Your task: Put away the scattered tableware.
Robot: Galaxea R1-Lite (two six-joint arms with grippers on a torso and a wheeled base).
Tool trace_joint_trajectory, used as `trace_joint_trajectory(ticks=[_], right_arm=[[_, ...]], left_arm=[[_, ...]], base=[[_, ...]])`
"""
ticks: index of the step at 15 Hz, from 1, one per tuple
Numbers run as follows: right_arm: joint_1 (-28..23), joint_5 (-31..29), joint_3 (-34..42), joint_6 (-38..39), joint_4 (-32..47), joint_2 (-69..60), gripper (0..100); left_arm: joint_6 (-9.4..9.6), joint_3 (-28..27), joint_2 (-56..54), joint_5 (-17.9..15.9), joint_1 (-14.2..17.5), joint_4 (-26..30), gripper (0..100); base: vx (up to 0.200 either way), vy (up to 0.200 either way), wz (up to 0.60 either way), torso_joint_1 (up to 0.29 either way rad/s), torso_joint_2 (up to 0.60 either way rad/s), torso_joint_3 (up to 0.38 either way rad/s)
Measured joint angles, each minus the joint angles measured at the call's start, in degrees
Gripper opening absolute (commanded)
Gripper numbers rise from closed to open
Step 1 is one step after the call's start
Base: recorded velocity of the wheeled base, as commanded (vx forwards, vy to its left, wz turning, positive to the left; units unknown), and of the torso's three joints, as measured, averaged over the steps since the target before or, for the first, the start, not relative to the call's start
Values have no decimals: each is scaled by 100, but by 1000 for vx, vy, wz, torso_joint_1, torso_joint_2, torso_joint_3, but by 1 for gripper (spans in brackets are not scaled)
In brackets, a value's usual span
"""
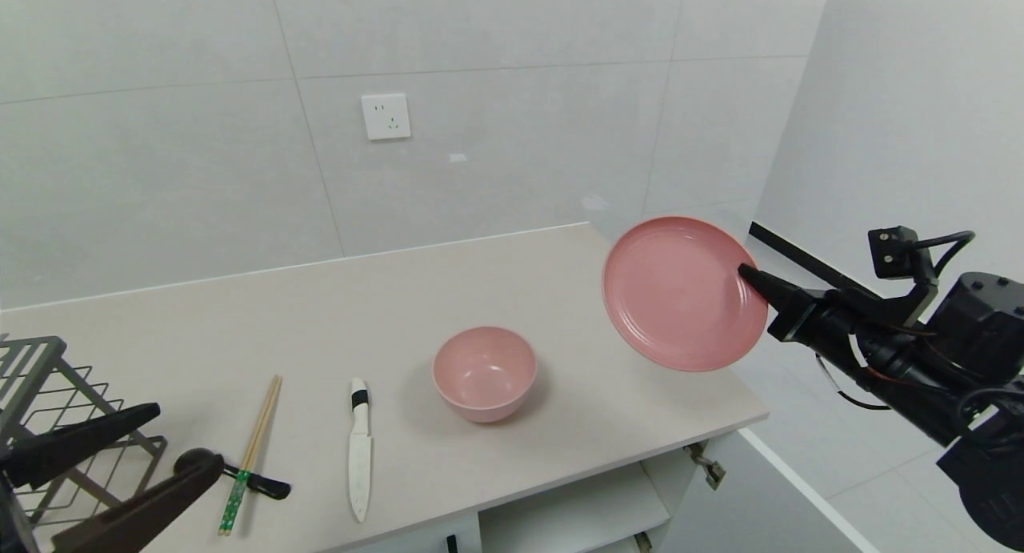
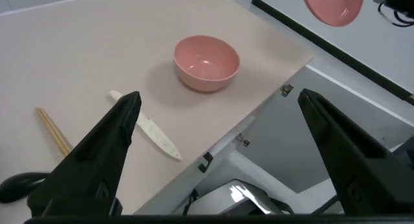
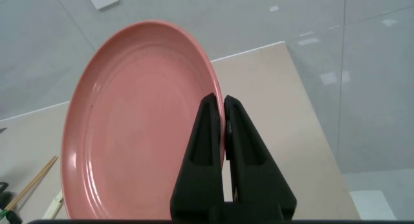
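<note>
While the right gripper (image 1: 750, 276) pinches the pink plate (image 1: 676, 293) by its rim alone, tilted in air over the right end of the counter (image 1: 384, 297), and the left gripper (image 1: 184, 439) gapes empty beside the rack (image 1: 44, 373), that thin hold may let the plate slip floorward.

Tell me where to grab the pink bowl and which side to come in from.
Pinch the bowl by its rim from above, one finger inside, one outside: it stands upright, mouth up. Take the left side with the open left gripper; the right gripper holds the plate.
</note>
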Motion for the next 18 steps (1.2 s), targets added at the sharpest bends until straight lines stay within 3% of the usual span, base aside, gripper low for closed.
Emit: trace_joint_trajectory(ticks=[2,4,6,10,14,18], right_arm=[[0,0,0,0,0,0,0],[0,0,0,0,0,-5,0],[-5,0,0,0,0,-7,0],[-46,0,-10,-17,0,-60,0],[-118,2,-10,-17,0,-94,0],[-124,0,-7,-17,0,-145,0]], left_arm=[[-124,-46,344,-5,-7,-208,100],[-606,-165,763,-20,6,-369,100],[-866,-346,1297,-27,20,-419,100],[-942,-675,2350,-7,52,-564,100],[-929,-791,3393,44,20,-1503,100],[-903,-1001,4435,182,-243,-2152,100]], base=[[0,0,0,0,0,0],[0,0,0,0,0,0],[0,0,0,0,0,0],[0,0,0,0,0,0],[0,0,0,0,0,0],[0,0,0,0,0,0]])
